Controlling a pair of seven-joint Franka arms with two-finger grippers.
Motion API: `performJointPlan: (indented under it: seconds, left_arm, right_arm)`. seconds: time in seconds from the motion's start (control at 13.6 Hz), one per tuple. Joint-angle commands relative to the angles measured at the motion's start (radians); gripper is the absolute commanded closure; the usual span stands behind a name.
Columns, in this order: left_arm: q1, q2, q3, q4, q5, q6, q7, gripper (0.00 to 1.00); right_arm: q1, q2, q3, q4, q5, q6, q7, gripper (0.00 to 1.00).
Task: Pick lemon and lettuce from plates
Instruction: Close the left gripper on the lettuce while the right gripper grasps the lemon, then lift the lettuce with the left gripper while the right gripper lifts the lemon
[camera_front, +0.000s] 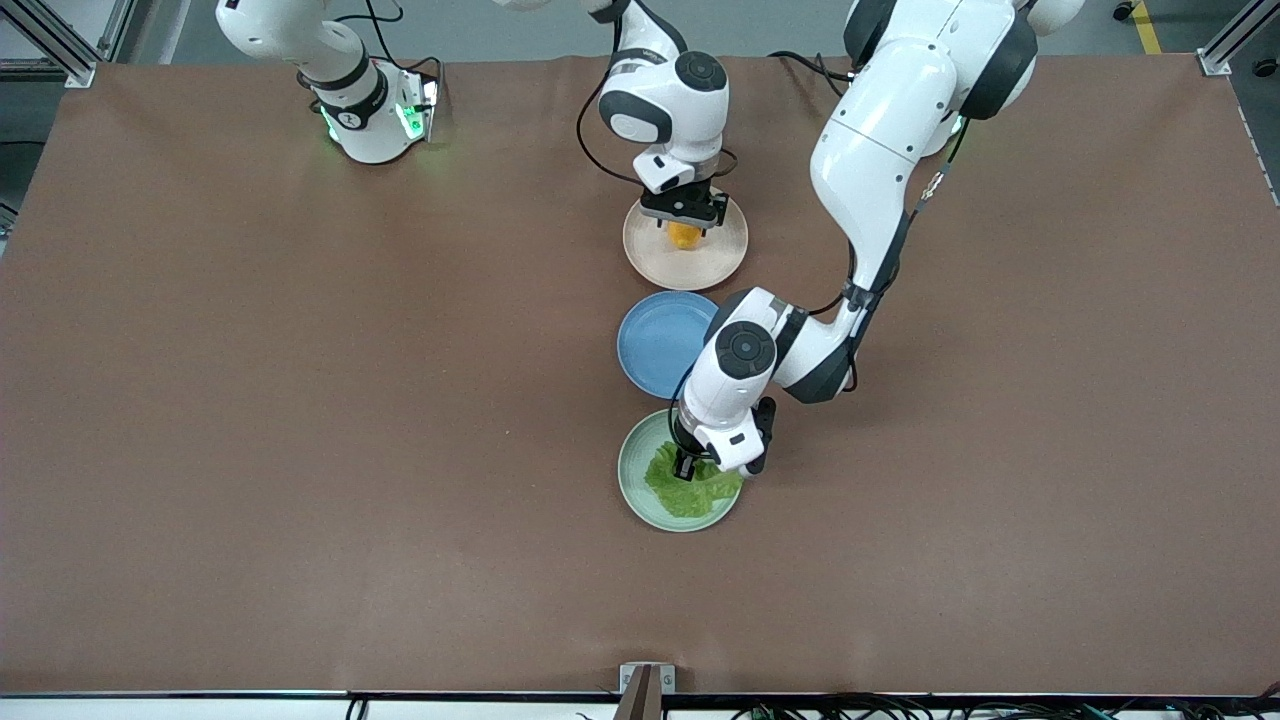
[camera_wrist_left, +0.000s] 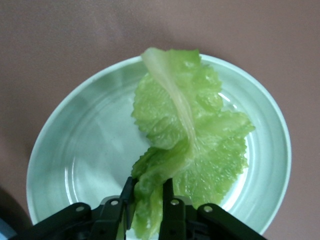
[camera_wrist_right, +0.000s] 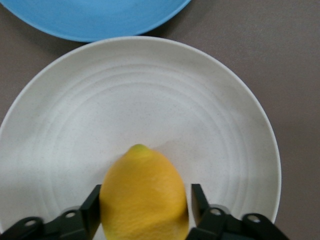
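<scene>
The lemon (camera_front: 685, 236) lies on the beige-pink plate (camera_front: 720, 262). My right gripper (camera_front: 685, 222) is down over it. In the right wrist view its open fingers straddle the lemon (camera_wrist_right: 144, 195) on the plate (camera_wrist_right: 200, 110), one finger touching it and a thin gap at the other. The lettuce (camera_front: 690, 492) lies on the mint green plate (camera_front: 640, 490), nearer the front camera. My left gripper (camera_front: 690, 465) is closing on the leaf's edge. In the left wrist view the lettuce (camera_wrist_left: 195, 130) lies between the closing fingers on the plate (camera_wrist_left: 90, 140), its pale stem pointing away.
An empty blue plate (camera_front: 660, 340) sits between the two task plates, its rim showing in the right wrist view (camera_wrist_right: 95, 17). The left arm's forearm hangs over the blue plate's edge. The brown table (camera_front: 300, 450) stretches wide toward both ends.
</scene>
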Motion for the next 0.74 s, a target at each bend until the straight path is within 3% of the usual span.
performJointPlan:
  seconds: [0.0,0.07,0.22,0.52,0.66]
  left_arm:
    - [-0.006,-0.008,0.006,0.003,-0.012,0.004,0.014,0.83]
    - [-0.006,-0.011,0.006,0.003,-0.012,0.004,0.013,0.83]
    - [-0.004,-0.032,0.006,0.003,-0.013,-0.002,0.011,0.84]
    - [0.010,-0.103,0.006,-0.007,-0.020,-0.025,0.011,0.85]
    - [0.029,-0.150,0.009,-0.015,-0.018,-0.073,0.013,0.87]
  right_arm:
    - [-0.003,-0.006,-0.010,0.016,-0.031,-0.014,0.021,0.85]
    - [-0.021,-0.019,-0.010,0.015,-0.031,-0.027,0.013,0.96]
    - [-0.067,-0.096,-0.009,0.024,-0.028,-0.125,-0.034,0.97]
    - [-0.219,-0.306,-0.004,0.015,-0.008,-0.342,-0.337,0.97]
    - [-0.337,-0.366,-0.007,0.012,0.061,-0.392,-0.518,0.98]
